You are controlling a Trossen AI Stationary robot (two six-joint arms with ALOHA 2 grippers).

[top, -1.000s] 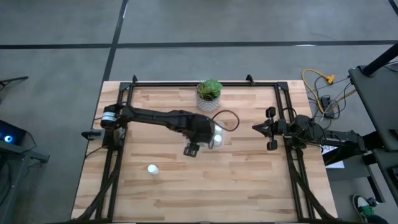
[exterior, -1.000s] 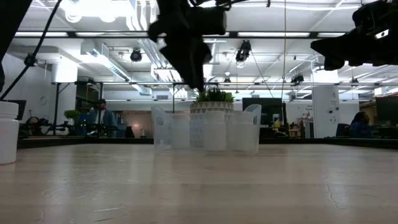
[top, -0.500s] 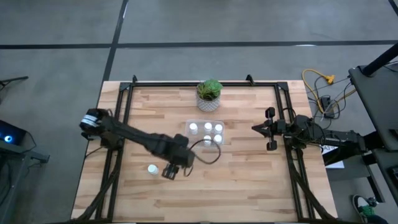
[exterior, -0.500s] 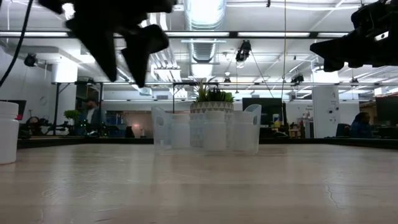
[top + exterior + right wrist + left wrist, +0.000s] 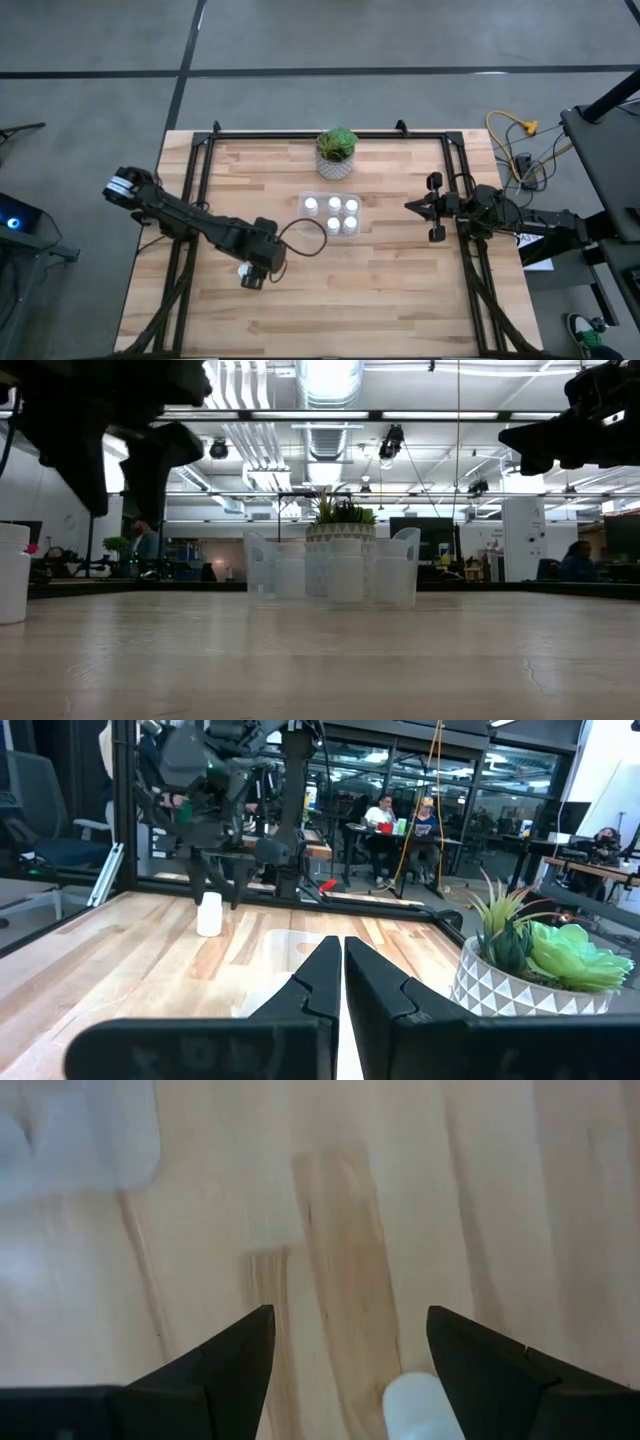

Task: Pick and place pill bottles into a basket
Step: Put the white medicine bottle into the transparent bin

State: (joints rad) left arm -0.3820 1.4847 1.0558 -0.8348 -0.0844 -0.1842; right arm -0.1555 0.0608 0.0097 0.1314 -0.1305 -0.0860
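Note:
One white pill bottle [image 5: 243, 269] stands alone on the table at the near left; it also shows in the low view [image 5: 12, 575]. My left gripper [image 5: 252, 274] is open right over it. In the left wrist view the bottle's cap [image 5: 420, 1405] lies between the fingers, close to one of them, apart from both. The clear tray [image 5: 333, 214] stands mid-table and holds several white bottles. My right gripper [image 5: 415, 207] is shut and empty at the table's right.
A white pot with a green plant [image 5: 337, 152] stands just beyond the tray toward the far edge. A black frame [image 5: 300, 133] runs along the table's far, left and right sides. Bare wood lies between the tray and the near edge.
My left gripper has gone from above the tray toward the table's near left, ending over the lone bottle. The tray and its bottles have stayed in place.

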